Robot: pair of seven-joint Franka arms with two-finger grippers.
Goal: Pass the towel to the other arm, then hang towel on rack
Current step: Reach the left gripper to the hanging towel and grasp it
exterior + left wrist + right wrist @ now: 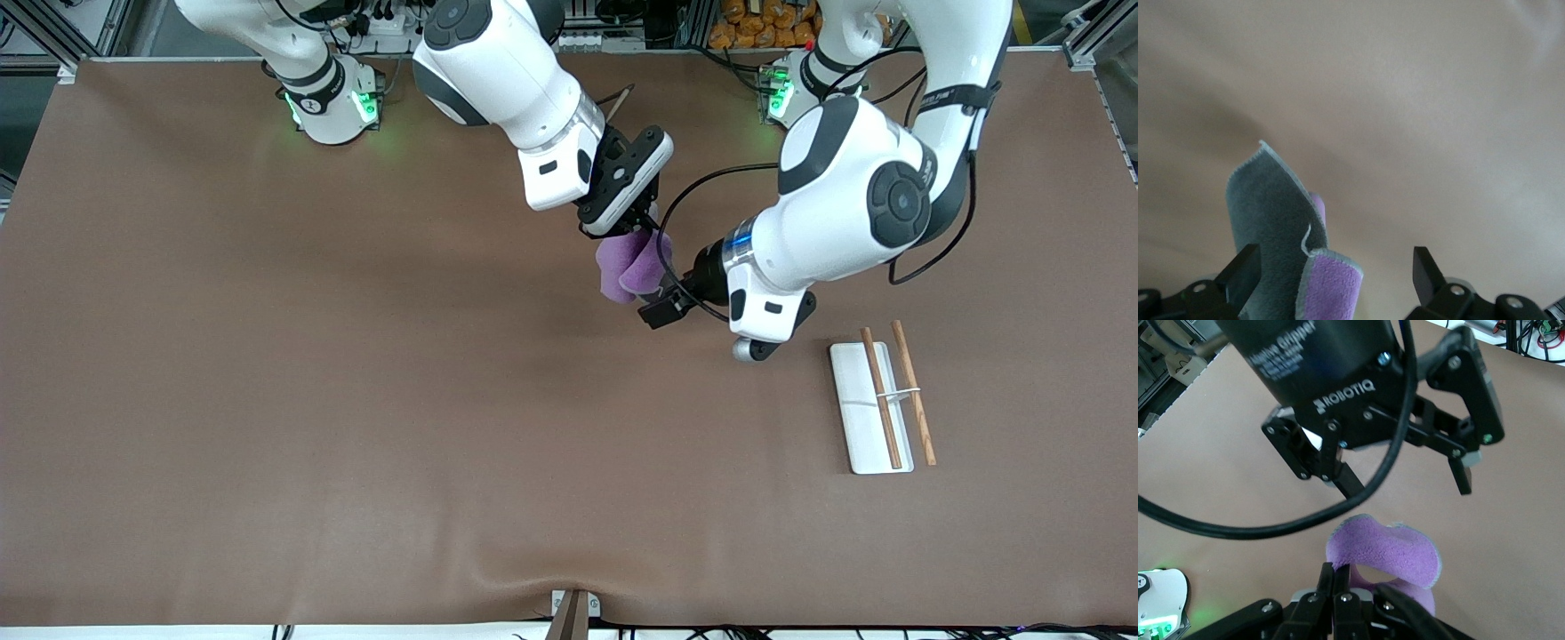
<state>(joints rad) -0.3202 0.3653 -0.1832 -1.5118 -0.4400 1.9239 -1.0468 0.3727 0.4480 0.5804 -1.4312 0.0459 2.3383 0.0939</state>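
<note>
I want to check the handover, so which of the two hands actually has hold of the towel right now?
The right hand, the one coming from the right arm's base, is shut on the towel. The left hand stands open just short of the towel's hanging end, gripping nothing.

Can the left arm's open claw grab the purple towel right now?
Not yet. The left gripper is open with the towel still beyond its fingertips, nothing blocking it. The right gripper holds the towel shut from above, so the left one first needs to move further in, then close.
</note>
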